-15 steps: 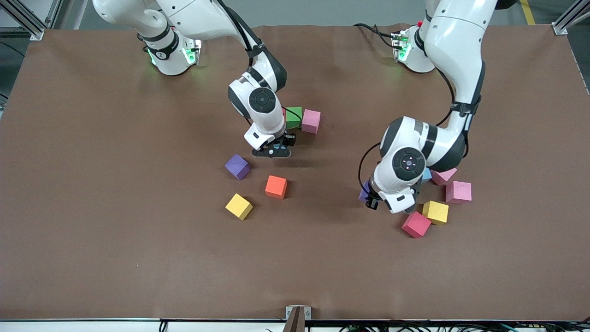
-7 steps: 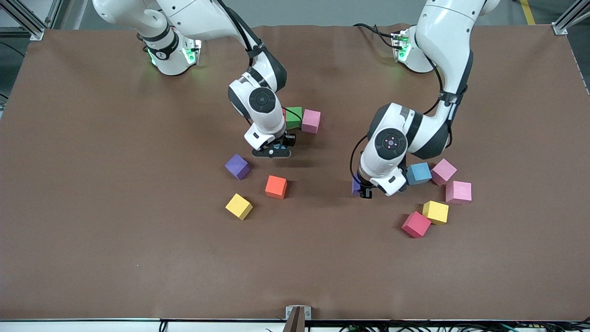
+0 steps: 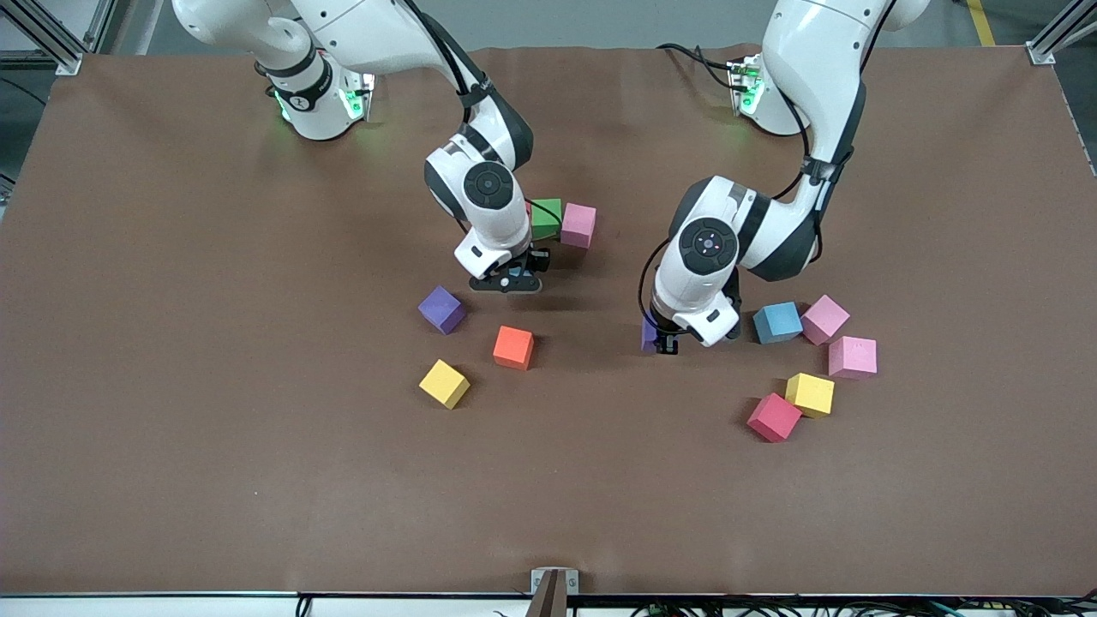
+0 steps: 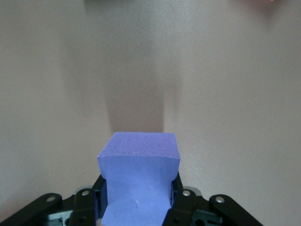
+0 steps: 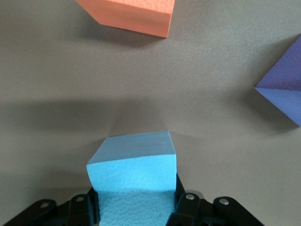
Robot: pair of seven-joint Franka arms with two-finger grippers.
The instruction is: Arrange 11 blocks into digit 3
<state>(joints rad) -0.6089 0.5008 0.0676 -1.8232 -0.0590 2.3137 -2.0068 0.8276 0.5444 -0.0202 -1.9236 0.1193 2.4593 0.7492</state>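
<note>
Near the green block (image 3: 546, 219), the right gripper (image 3: 512, 280) pinches a light blue block (image 5: 133, 176) (just above the table (image 3: 171, 343)); the left gripper (image 3: 662, 339) clamps a purple block (image 4: 138, 181) toward the left arm's end.

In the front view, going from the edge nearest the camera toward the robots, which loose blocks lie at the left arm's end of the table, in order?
Red block → yellow block → larger-looking pink block → blue block and the tilted pink block, about level with each other.
</note>
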